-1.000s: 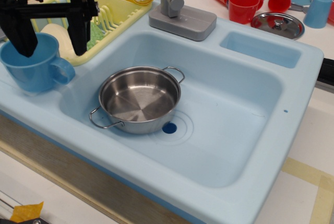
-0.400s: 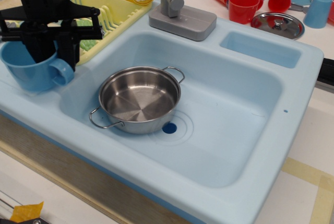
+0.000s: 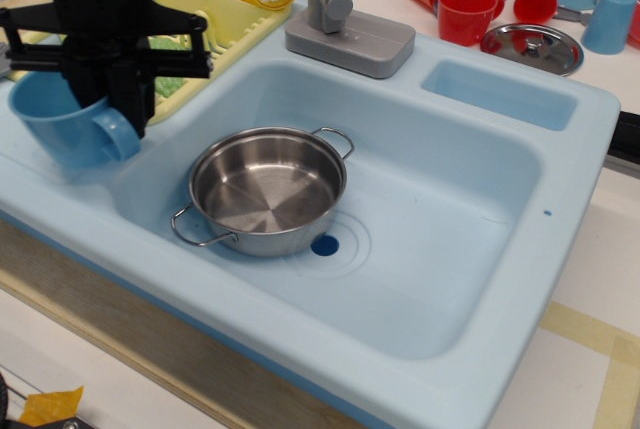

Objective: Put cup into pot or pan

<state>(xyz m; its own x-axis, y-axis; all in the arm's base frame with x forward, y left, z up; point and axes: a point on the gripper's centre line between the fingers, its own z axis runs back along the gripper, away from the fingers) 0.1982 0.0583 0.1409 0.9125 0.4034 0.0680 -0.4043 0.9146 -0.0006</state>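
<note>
Since the earlier frame the cup had been tilted and raised a little at its left side, and the gripper had been closed down over its right rim, above the handle. The cup was found at the left of the sink, on the flat ledge in front of the yellow dish rack, and it appeared to be clamped by the wall between the black fingers; the contact itself was hidden behind the gripper body, so this could only be judged as probable. The pan was seen empty in the basin, to the right of the cup and lower, near the dark drain.

The step in hand was judged to be the lift just after grasping. For the next move, the cup would need to be raised clear of the ledge, carried right over the pan, and lowered inside its rim before release.
</note>
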